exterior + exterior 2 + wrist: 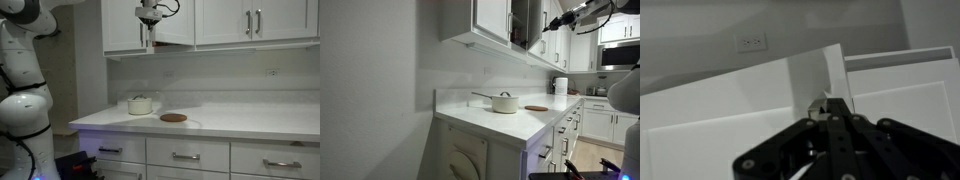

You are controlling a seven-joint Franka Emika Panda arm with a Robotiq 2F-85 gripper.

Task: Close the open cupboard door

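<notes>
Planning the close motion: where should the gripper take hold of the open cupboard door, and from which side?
The free vertical edge of the cupboard door, probably low down. A handle shows on it, but the wrist view has the panel's free edge by the gripper, so jaws could straddle it. Come from the room side, where the gripper is. It is not gripping the door now.

The open cupboard door (174, 24) is a tall, narrow, plain white upper panel in the row of wall cupboards above the counter. It stands upright and partly open, its free edge swung out from the cupboard front. In the wrist view the door (816, 76) shows as a broad white face standing out from the neighbouring fronts. In an exterior view a dark gap, probably the cupboard interior, shows beside it.
</notes>
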